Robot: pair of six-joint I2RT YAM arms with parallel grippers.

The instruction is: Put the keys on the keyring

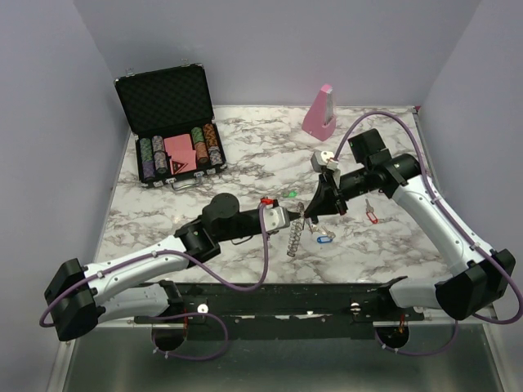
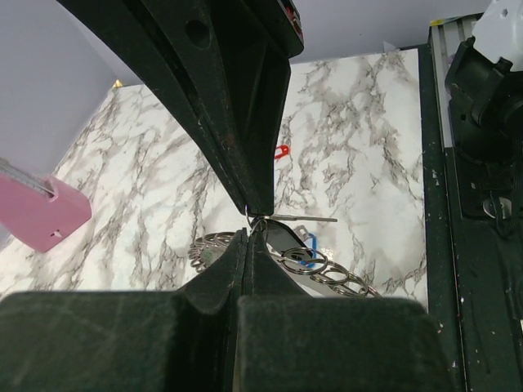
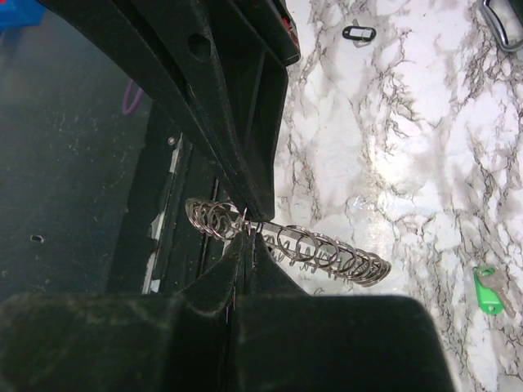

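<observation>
The keyring (image 1: 294, 237) is held up over the middle of the counter (image 1: 245, 139), a little toward the near edge. From above it shows edge-on as a coil, its long axis running from the far side toward the near edge. The left fingers (image 2: 237, 131) are pressed together on its rim at the farther end. The right fingers (image 3: 233, 131) are also closed tight, with their tips at that same end. Whether they pinch a loop of the ring, a key, or nothing, I cannot tell.

I count one keyring and at least four loose keys on the counter:
- The green key (image 1: 290, 194) lies just beyond the ring toward the far edge.
- The blue key (image 1: 323, 239) lies just right of the ring's near end.
- The red key (image 1: 372, 216) lies farther right, under the right arm.
- The black-tagged key (image 3: 357, 33) is plain only from the right wrist.

A red spot by the left wrist is too small to name. One pink block (image 1: 319, 113) and one chip case (image 1: 176, 126) stand along the far edge.

With the ring pinned by the left arm, the blue key looks the likeliest next pick. It lies to the near right of the closed tips, on the right arm's side.
</observation>
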